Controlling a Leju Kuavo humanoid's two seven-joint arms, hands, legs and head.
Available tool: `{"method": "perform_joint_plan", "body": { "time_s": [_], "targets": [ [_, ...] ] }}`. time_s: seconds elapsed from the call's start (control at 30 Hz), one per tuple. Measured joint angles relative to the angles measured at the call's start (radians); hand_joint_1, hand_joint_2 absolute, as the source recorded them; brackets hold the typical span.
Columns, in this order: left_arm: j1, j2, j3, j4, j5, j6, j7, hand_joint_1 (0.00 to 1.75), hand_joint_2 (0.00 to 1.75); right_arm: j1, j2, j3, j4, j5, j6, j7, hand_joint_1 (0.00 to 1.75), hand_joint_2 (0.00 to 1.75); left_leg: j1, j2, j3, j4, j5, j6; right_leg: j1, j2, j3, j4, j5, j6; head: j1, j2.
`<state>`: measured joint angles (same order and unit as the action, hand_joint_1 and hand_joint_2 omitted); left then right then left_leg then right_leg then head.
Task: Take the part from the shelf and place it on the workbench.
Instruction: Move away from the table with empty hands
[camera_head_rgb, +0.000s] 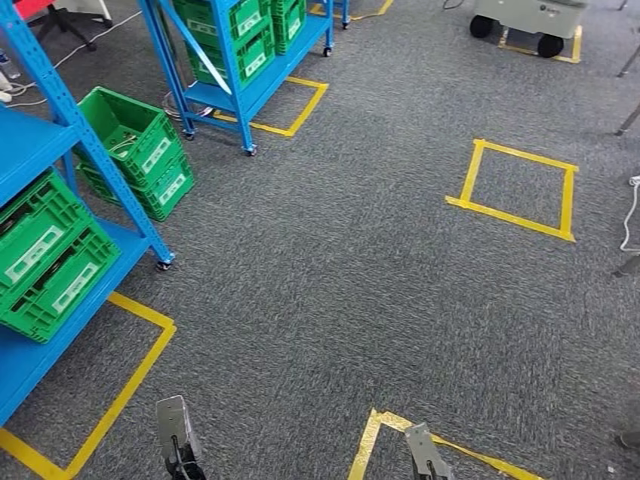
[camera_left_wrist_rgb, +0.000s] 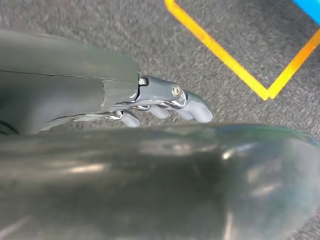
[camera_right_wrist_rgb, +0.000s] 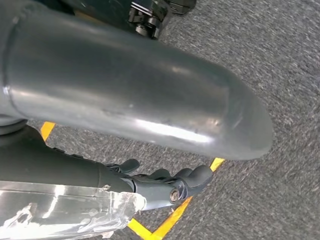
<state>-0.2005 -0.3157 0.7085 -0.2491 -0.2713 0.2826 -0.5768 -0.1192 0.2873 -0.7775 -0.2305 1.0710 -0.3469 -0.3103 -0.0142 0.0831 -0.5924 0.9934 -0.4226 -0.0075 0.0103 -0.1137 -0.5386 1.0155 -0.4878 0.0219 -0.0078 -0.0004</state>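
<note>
- Left hand: hangs over grey carpet, fingers stretched out side by side, nothing held. Open.
- Right hand: fingers extended over the carpet; clear plastic film covers part of the hand itself. Nothing held.
- Near blue shelf at left carries stacked green crates; two more green crates sit on the floor just behind it.
- Far blue shelf at centre-left, on castors, holds green crates.
- Yellow tape squares mark the carpet: one at right, others under the shelves and near the robot.
- The part: cannot be picked out.
</note>
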Motion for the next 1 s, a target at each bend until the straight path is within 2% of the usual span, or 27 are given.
{"method": "perform_joint_plan", "body": {
  "time_s": [0.03, 0.07, 0.1, 0.13, 0.17, 0.2, 0.23, 0.27, 0.3, 0.33, 0.4, 0.43, 0.47, 0.5, 0.53, 0.57, 0.63, 0.67, 0.7, 0.73, 0.77, 0.8, 0.83, 0.9, 0.93, 0.97, 1.0],
  "targets": [
    [0.006, 0.003, -0.001, 0.0, 0.0, -0.007, -0.004, 0.0, 0.0, 0.005, -0.001, -0.004, 0.0, -0.009, -0.001, -0.006, 0.0, 0.0, 0.001, -0.014, -0.001, 0.0, 0.001, 0.005, 0.0, -0.012, 0.004, -0.002, -0.003, 0.004, 0.001, 0.0],
    [0.013, 0.005, -0.003, 0.0, -0.001, -0.014, -0.007, 0.0, 0.0, 0.009, -0.003, -0.008, 0.0, -0.018, -0.002, -0.012, 0.0, 0.0, 0.003, -0.028, -0.001, -0.002, 0.003, 0.009, -0.002, -0.008, 0.003, 0.004, -0.011, 0.009, 0.001, 0.0],
    [0.019, 0.008, -0.005, 0.0, -0.002, -0.02, -0.009, 0.0, 0.0, 0.012, -0.005, -0.012, 0.0, -0.028, -0.003, -0.017, 0.0, 0.0, 0.006, -0.041, 0.0, -0.004, 0.005, 0.015, -0.004, 0.01, -0.005, 0.026, -0.028, 0.014, 0.004, 0.0],
    [0.023, 0.011, -0.009, 0.0, -0.005, -0.026, -0.01, 0.0, 0.0, 0.016, -0.008, -0.018, 0.0, -0.038, -0.005, -0.021, 0.0, 0.0, 0.01, -0.054, -0.001, -0.005, 0.007, 0.02, -0.007, 0.038, -0.023, 0.069, -0.055, 0.018, 0.006, 0.0],
    [0.026, 0.014, -0.015, 0.0, -0.009, -0.031, -0.011, 0.0, 0.0, 0.02, -0.011, -0.026, 0.0, -0.047, -0.007, -0.025, 0.0, 0.0, 0.012, -0.067, -0.002, -0.005, 0.008, 0.024, -0.01, 0.071, -0.053, 0.133, -0.087, 0.022, 0.01, 0.0],
    [0.028, 0.016, -0.02, 0.0, -0.013, -0.035, -0.011, 0.0, 0.0, 0.026, -0.014, -0.033, 0.0, -0.055, -0.009, -0.027, 0.0, 0.0, 0.013, -0.081, -0.003, -0.005, 0.009, 0.026, -0.011, 0.093, -0.087, 0.206, -0.119, 0.025, 0.012, 0.0],
    [0.031, 0.018, -0.024, 0.0, -0.017, -0.039, -0.011, 0.0, 0.0, 0.033, -0.017, -0.04, 0.001, -0.061, -0.01, -0.029, 0.0, 0.0, 0.013, -0.096, -0.004, -0.005, 0.009, 0.028, -0.012, 0.104, -0.117, 0.265, -0.139, 0.026, 0.013, 0.0],
    [0.036, 0.02, -0.026, 0.0, -0.019, -0.041, -0.011, 0.0, 0.0, 0.039, -0.02, -0.046, 0.001, -0.067, -0.01, -0.031, 0.0, 0.0, 0.014, -0.112, -0.004, -0.005, 0.01, 0.028, -0.012, 0.11, -0.134, 0.293, -0.14, 0.027, 0.014, 0.0],
    [0.041, 0.023, -0.029, 0.0, -0.021, -0.043, -0.011, 0.0, 0.0, 0.044, -0.022, -0.051, 0.001, -0.073, -0.011, -0.033, 0.0, 0.0, 0.015, -0.127, -0.004, -0.004, 0.011, 0.027, -0.013, 0.113, -0.132, 0.28, -0.121, 0.027, 0.014, 0.0],
    [0.046, 0.026, -0.032, 0.0, -0.024, -0.046, -0.011, 0.0, 0.0, 0.048, -0.024, -0.058, 0.001, -0.081, -0.012, -0.037, 0.0, 0.0, 0.016, -0.142, -0.003, -0.004, 0.012, 0.025, -0.016, 0.12, -0.11, 0.229, -0.087, 0.027, 0.014, 0.0],
    [0.053, 0.032, -0.042, 0.0, -0.03, -0.057, -0.011, 0.0, 0.0, 0.055, -0.028, -0.073, 0.001, -0.101, -0.014, -0.046, 0.0, 0.0, 0.019, -0.17, -0.003, 0.0, 0.012, 0.016, -0.026, 0.163, -0.045, 0.087, -0.022, 0.031, 0.015, 0.0],
    [0.056, 0.035, -0.047, 0.0, -0.034, -0.064, -0.012, 0.0, 0.0, 0.059, -0.028, -0.081, 0.001, -0.111, -0.014, -0.052, 0.0, 0.0, 0.019, -0.182, -0.006, 0.002, 0.014, 0.011, -0.03, 0.185, -0.022, 0.039, -0.008, 0.031, 0.015, 0.0],
    [0.059, 0.038, -0.052, 0.0, -0.038, -0.07, -0.014, 0.0, 0.0, 0.063, -0.029, -0.089, 0.001, -0.12, -0.014, -0.056, 0.0, 0.0, 0.02, -0.193, -0.009, 0.002, 0.017, 0.003, -0.031, 0.198, -0.01, 0.015, -0.004, 0.028, 0.016, 0.0],
    [0.064, 0.041, -0.056, 0.0, -0.042, -0.074, -0.016, 0.0, 0.0, 0.067, -0.029, -0.097, 0.001, -0.128, -0.013, -0.06, 0.0, 0.0, 0.02, -0.204, -0.012, 0.0, 0.021, -0.004, -0.029, 0.199, -0.006, 0.01, -0.005, 0.022, 0.016, 0.0],
    [0.071, 0.045, -0.061, 0.0, -0.046, -0.076, -0.018, 0.0, 0.0, 0.071, -0.029, -0.105, 0.001, -0.135, -0.013, -0.062, 0.0, 0.0, 0.022, -0.213, -0.015, -0.003, 0.025, -0.01, -0.028, 0.189, -0.005, 0.011, -0.002, 0.013, 0.016, 0.0],
    [0.077, 0.048, -0.066, 0.0, -0.05, -0.077, -0.02, 0.0, 0.0, 0.074, -0.03, -0.112, 0.001, -0.141, -0.013, -0.063, 0.0, 0.0, 0.023, -0.207, -0.018, -0.002, 0.024, -0.016, -0.027, 0.178, -0.004, 0.01, 0.001, 0.006, 0.015, 0.0],
    [0.085, 0.052, -0.075, 0.0, -0.057, -0.083, -0.021, 0.0, 0.0, 0.079, -0.03, -0.127, 0.001, -0.153, -0.014, -0.068, 0.0, 0.0, 0.019, -0.157, -0.044, 0.052, -0.014, -0.023, -0.026, 0.152, -0.005, 0.006, 0.007, -0.007, 0.009, 0.0],
    [0.086, 0.053, -0.079, 0.0, -0.06, -0.088, -0.023, 0.0, 0.0, 0.082, -0.031, -0.135, 0.001, -0.159, -0.014, -0.07, 0.0, 0.0, 0.017, -0.124, -0.071, 0.111, -0.05, -0.025, -0.023, 0.137, -0.005, 0.006, 0.008, -0.011, 0.005, 0.0],
    [0.086, 0.054, -0.085, 0.0, -0.064, -0.093, -0.024, 0.0, 0.0, 0.086, -0.032, -0.144, 0.001, -0.164, -0.015, -0.073, 0.0, 0.0, 0.016, -0.105, -0.103, 0.184, -0.087, -0.027, -0.021, 0.121, -0.007, 0.006, 0.008, -0.015, 0.003, 0.0],
    [0.088, 0.055, -0.09, 0.0, -0.069, -0.098, -0.025, 0.0, 0.0, 0.089, -0.033, -0.152, 0.0, -0.169, -0.015, -0.075, 0.0, 0.0, 0.016, -0.097, -0.131, 0.248, -0.115, -0.027, -0.018, 0.104, -0.008, 0.006, 0.007, -0.016, 0.002, 0.0],
    [0.092, 0.056, -0.094, 0.0, -0.072, -0.102, -0.027, 0.0, 0.0, 0.092, -0.033, -0.159, 0.0, -0.173, -0.015, -0.077, 0.0, 0.0, 0.016, -0.095, -0.145, 0.286, -0.125, -0.027, -0.016, 0.088, -0.008, 0.006, 0.007, -0.017, 0.002, 0.0],
    [0.096, 0.057, -0.098, 0.0, -0.075, -0.106, -0.027, 0.0, 0.0, 0.093, -0.034, -0.166, 0.0, -0.176, -0.015, -0.078, 0.0, 0.0, 0.016, -0.093, -0.14, 0.285, -0.115, -0.025, -0.015, 0.074, -0.008, 0.006, 0.006, -0.018, 0.002, 0.0],
    [0.099, 0.059, -0.101, 0.0, -0.079, -0.109, -0.028, 0.0, 0.0, 0.092, -0.034, -0.173, 0.0, -0.178, -0.015, -0.078, 0.0, 0.0, 0.014, -0.088, -0.113, 0.244, -0.089, -0.022, -0.014, 0.061, -0.008, 0.006, 0.006, -0.018, 0.002, 0.0],
    [0.102, 0.062, -0.106, 0.0, -0.084, -0.112, -0.029, 0.0, 0.0, 0.092, -0.034, -0.183, -0.001, -0.182, -0.015, -0.079, 0.0, 0.0, 0.006, -0.049, -0.028, 0.102, -0.033, -0.013, -0.011, 0.037, -0.004, 0.007, 0.004, -0.016, 0.002, 0.0],
    [0.101, 0.064, -0.11, 0.0, -0.085, -0.113, -0.029, 0.0, 0.0, 0.092, -0.034, -0.187, -0.001, -0.183, -0.015, -0.079, 0.0, 0.0, 0.002, -0.029, 0.003, 0.044, -0.017, -0.008, -0.008, 0.027, -0.003, 0.007, 0.001, -0.013, 0.002, 0.0],
    [0.101, 0.064, -0.114, 0.0, -0.085, -0.113, -0.029, 0.0, 0.0, 0.092, -0.034, -0.191, -0.001, -0.184, -0.015, -0.079, 0.0, 0.0, -0.002, -0.015, 0.021, 0.01, -0.012, -0.003, -0.005, 0.017, -0.002, 0.008, -0.001, -0.01, 0.003, 0.0],
    [0.103, 0.065, -0.117, 0.0, -0.086, -0.113, -0.029, 0.0, 0.0, 0.092, -0.034, -0.195, -0.001, -0.184, -0.015, -0.079, 0.0, 0.0, -0.005, -0.015, 0.024, -0.002, -0.014, 0.001, -0.003, 0.007, -0.001, 0.007, -0.002, -0.007, 0.004, 0.0]
  ]
}}
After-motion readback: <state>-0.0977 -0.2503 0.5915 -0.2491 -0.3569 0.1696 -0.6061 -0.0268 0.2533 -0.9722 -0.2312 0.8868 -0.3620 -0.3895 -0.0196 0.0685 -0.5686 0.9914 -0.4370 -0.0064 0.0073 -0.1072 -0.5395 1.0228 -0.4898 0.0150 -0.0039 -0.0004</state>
